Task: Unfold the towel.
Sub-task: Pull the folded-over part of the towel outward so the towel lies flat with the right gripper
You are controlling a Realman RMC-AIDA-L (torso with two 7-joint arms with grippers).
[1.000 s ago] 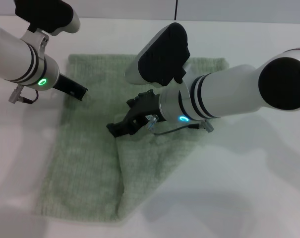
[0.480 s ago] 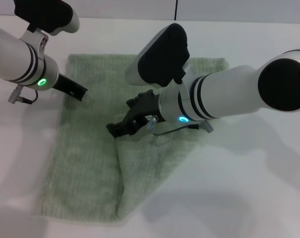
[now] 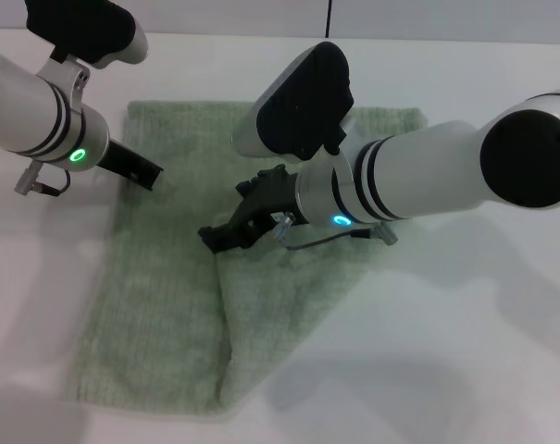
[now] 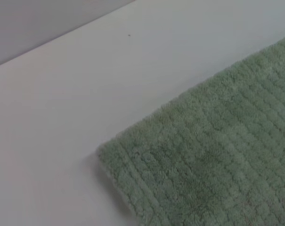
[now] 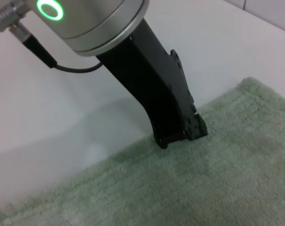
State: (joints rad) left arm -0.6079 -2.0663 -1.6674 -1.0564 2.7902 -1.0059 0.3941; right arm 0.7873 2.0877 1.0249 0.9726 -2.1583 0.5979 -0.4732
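The pale green towel (image 3: pixel 159 305) lies on the white table, with its right part folded over into a flap (image 3: pixel 280 305) that rises to a point at the middle. My right gripper (image 3: pixel 217 239) is at that point, open at the flap's corner. My left gripper (image 3: pixel 153 172) is a narrow black bar at the towel's left edge. In the right wrist view the left gripper (image 5: pixel 180 135) is shut, with its tips resting on the towel's hem (image 5: pixel 133 150). The left wrist view shows only a towel corner (image 4: pixel 133 155) lying flat.
The white table (image 3: pixel 465 351) surrounds the towel, with bare surface to the right and in front. The table's far edge (image 3: pixel 446 39) meets a grey wall. My right forearm (image 3: pixel 428 180) hangs over the towel's far right corner.
The right gripper has closed very slightly at the flap corner. The left arm and the rest of the towel have not moved.
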